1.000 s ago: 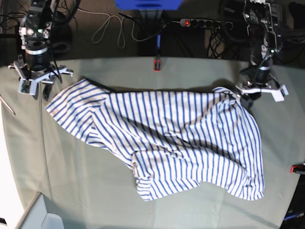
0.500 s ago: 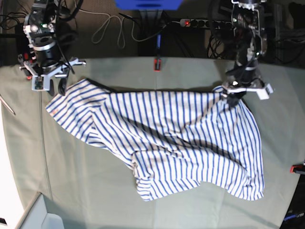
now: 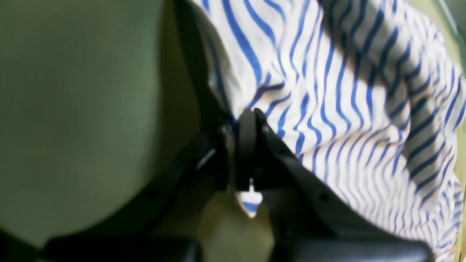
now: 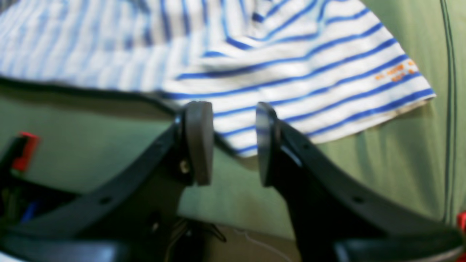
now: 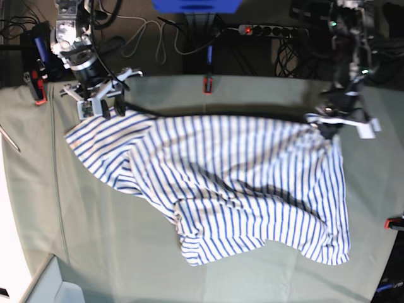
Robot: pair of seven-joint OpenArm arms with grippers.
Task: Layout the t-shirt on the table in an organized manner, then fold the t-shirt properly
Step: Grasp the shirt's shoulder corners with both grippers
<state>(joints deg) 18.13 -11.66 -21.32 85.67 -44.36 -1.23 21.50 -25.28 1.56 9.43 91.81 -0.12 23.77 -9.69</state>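
The large flat surface covered in pale grey-green cloth [image 5: 189, 284] fills most of the base view, with a small red clamp [image 5: 207, 84] on its far edge and another red clamp [image 5: 394, 222] at the side; beyond the far edge lie dark floor, loose cables and a black power strip with a red light [image 5: 268, 29]. The soft white t-shirt with thin blue stripes [image 5: 240, 189] lies rumpled across the middle, with broad bare cloth in front of it and a narrower strip behind. The left gripper [image 3: 249, 153] is clamped on a pinch of the t-shirt's far corner, a tab of striped fabric poking out between its pads. The right gripper [image 4: 229, 143] stands with its 2 pads apart, holding nothing, just over the sleeve's edge at the other far corner, where small orange marks [image 4: 397, 72] show on the fabric
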